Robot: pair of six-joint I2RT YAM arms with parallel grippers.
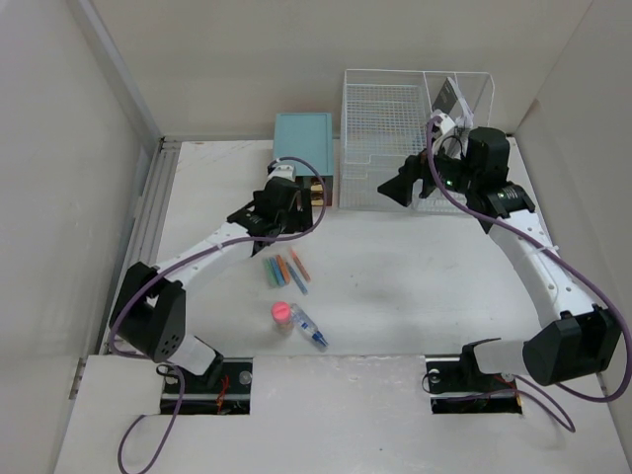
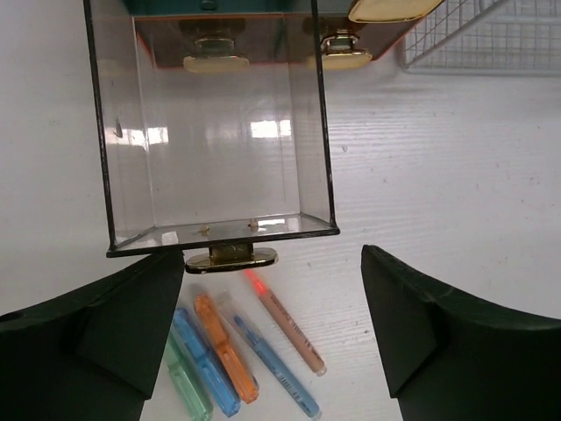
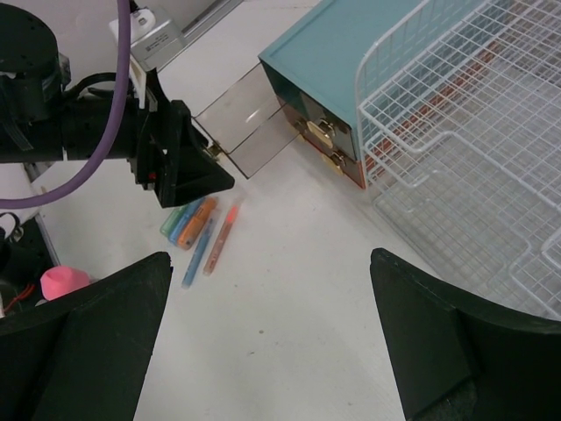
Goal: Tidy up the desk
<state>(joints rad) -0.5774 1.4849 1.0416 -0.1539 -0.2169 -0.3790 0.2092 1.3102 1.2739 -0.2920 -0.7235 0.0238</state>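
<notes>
Although the drawer (image 2: 219,132) was pulled out, the pens (image 2: 237,355) were left on the desk (image 1: 415,286); left gripper (image 2: 273,298) and right gripper (image 3: 267,289) were seen spread, nothing gripped.

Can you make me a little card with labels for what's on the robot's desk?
desk: white
drawer box: teal, clear drawer slid out, looks empty
pens: five, lying loose before the drawer
wire rack: white, beside the box
left gripper: open, by the drawer's handle
right gripper: open, holding nothing
</notes>
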